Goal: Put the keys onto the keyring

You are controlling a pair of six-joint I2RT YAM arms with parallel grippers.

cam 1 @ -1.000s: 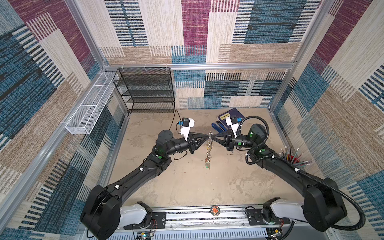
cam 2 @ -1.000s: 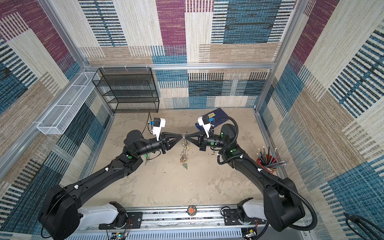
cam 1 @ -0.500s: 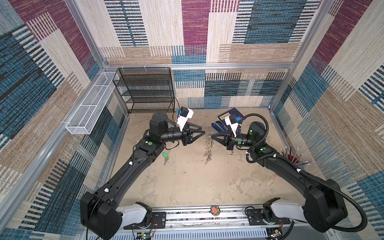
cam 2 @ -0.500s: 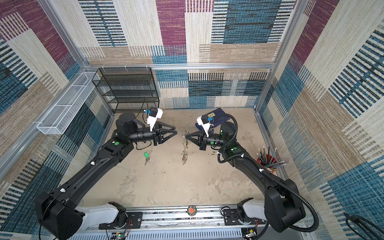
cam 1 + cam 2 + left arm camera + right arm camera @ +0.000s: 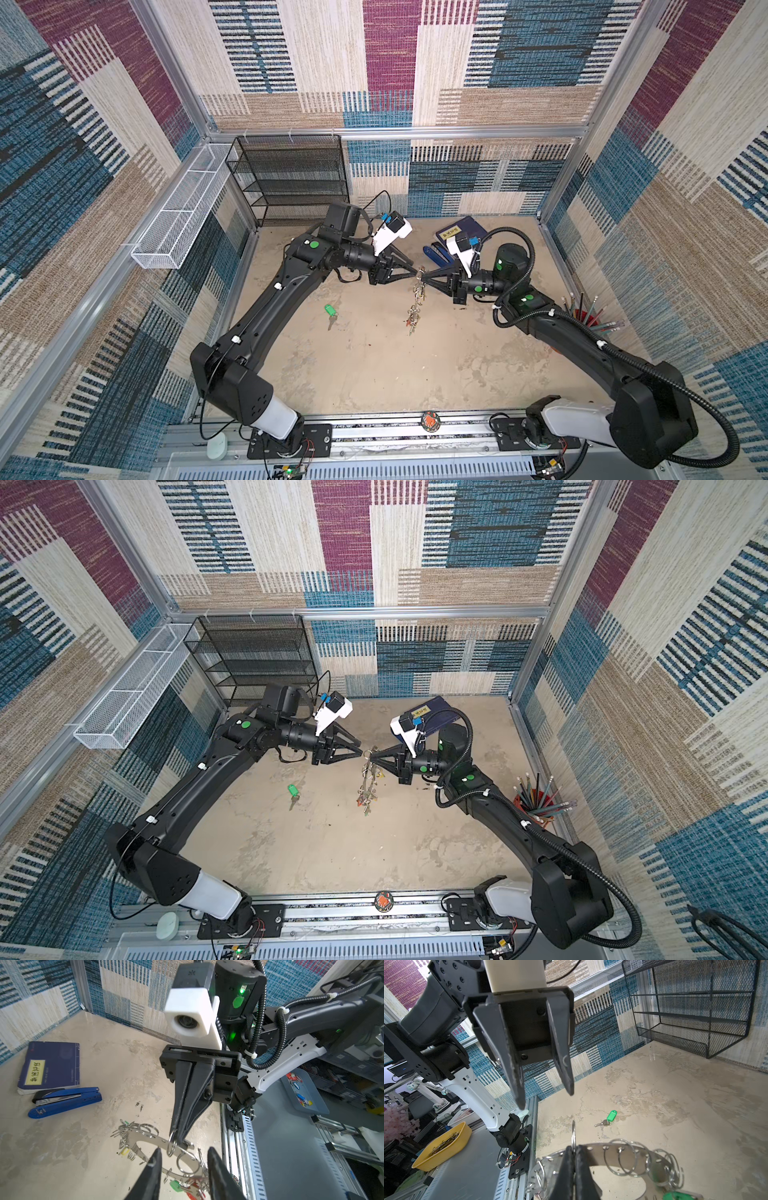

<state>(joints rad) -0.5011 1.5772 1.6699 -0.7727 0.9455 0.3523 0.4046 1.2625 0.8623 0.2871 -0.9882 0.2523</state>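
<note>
The keyring (image 5: 417, 299) (image 5: 368, 783) is a flat metal ring plate rimmed with split rings and coloured tags. It hangs on edge above the table's middle. My right gripper (image 5: 424, 274) (image 5: 573, 1149) is shut on its upper rim beside a split ring (image 5: 573, 1134). My left gripper (image 5: 415, 272) (image 5: 184, 1150) faces it from the other side, tips close to that same rim, open with nothing clamped. The plate (image 5: 145, 1140) shows just beyond the left fingertips (image 5: 158, 1150). One of the keys, with a green tag (image 5: 329, 311) (image 5: 294, 791) (image 5: 608, 1118), lies alone on the table left of the keyring.
A blue notebook (image 5: 457, 230) and a blue stapler (image 5: 64, 1101) lie at the back behind the right gripper. A black mesh shelf (image 5: 291, 178) stands at the back left, a white wire basket (image 5: 183, 216) hangs on the left wall, and a red pencil cup (image 5: 582, 316) stands at the right edge.
The left gripper drew back to the left and opened, then returned to the keyring with its jaws apart. The green-tagged key now shows on the table. The right gripper kept its hold.
</note>
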